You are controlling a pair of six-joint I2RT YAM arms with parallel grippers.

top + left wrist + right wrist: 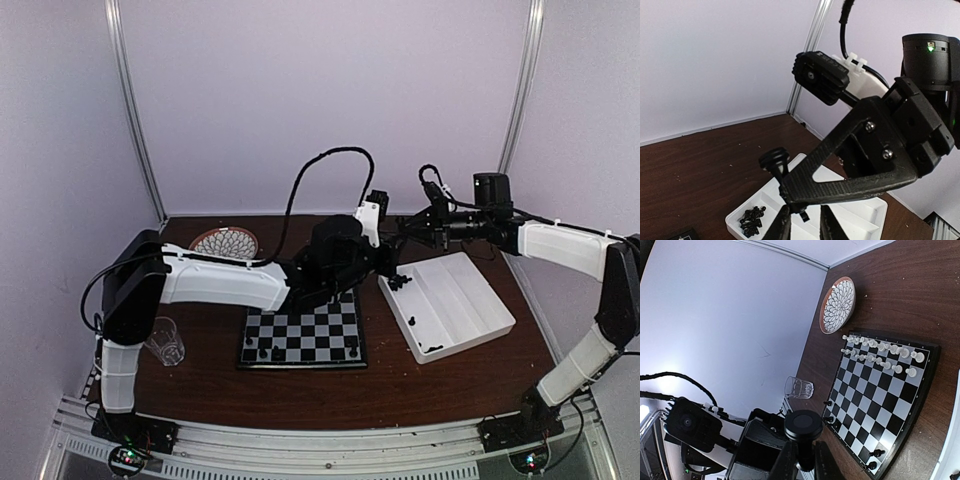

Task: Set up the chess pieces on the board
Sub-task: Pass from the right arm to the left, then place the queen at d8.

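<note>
The board [305, 335] lies mid-table. White chess pieces [880, 352] fill its two far rows, and a few black ones [265, 352] stand on its near row. My right gripper [805, 452] is shut on a black chess piece [802, 425] whose round base faces the camera. It holds the piece in the air over the far left corner of the white tray [450, 310]. My left gripper [805, 226] meets it there. Its fingers stand a little apart around the tip of the same piece [774, 159]. More black pieces [752, 217] lie in the tray.
A round patterned plate [225, 242] sits at the back left. A clear glass [167, 340] stands left of the board, beside the left arm's base. The left arm stretches over the board's far half. Cables hang above the two wrists.
</note>
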